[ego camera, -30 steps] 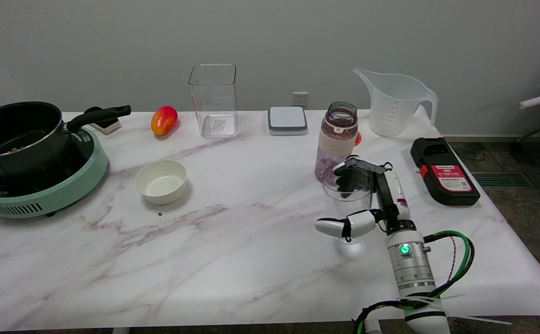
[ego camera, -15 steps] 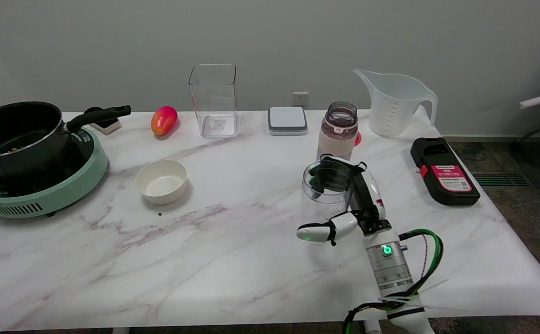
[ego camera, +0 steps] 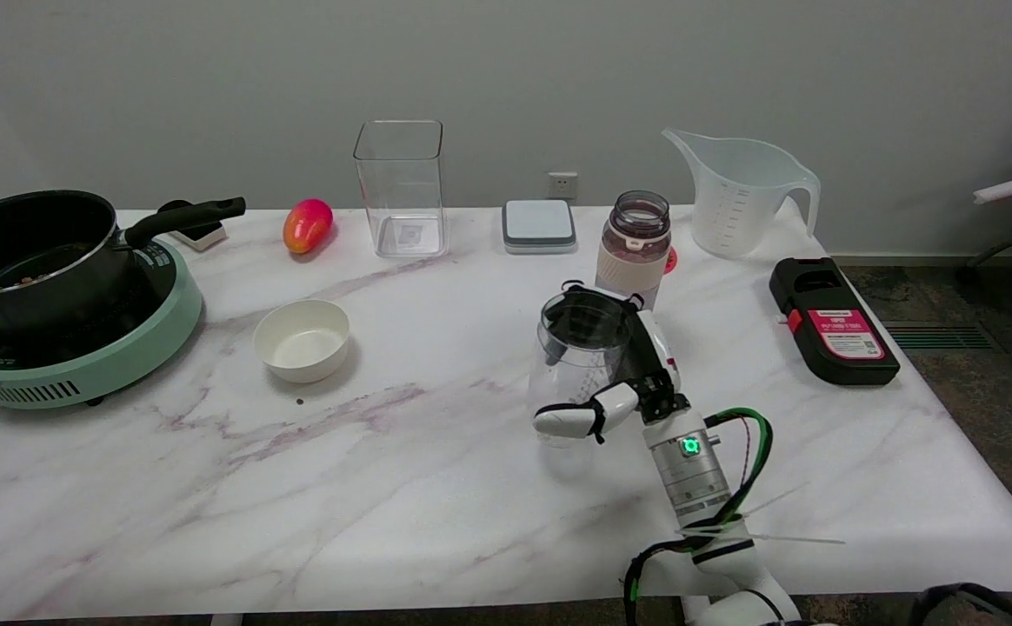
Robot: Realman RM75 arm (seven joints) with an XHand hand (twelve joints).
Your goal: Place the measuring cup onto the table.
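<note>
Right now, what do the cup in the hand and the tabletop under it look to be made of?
The measuring cup held by the right hand: clear, glossy plastic or glass; fingers and printed graduations show through its wall. I cannot tell which. The table: white marble-look surface with purplish veins, smooth with a soft sheen; possibly a printed covering.

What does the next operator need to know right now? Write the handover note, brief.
Right hand: grips the clear measuring cup upright, fingers wrapped around its far side, thumb across the near side.
Cup: over bare table, in front of the purple bottle, right of the white bowl. Whether its base touches the surface cannot be told.
Done: cup is grasped and carried.
Left: lower it until it rests, let go, withdraw the hand.
</note>
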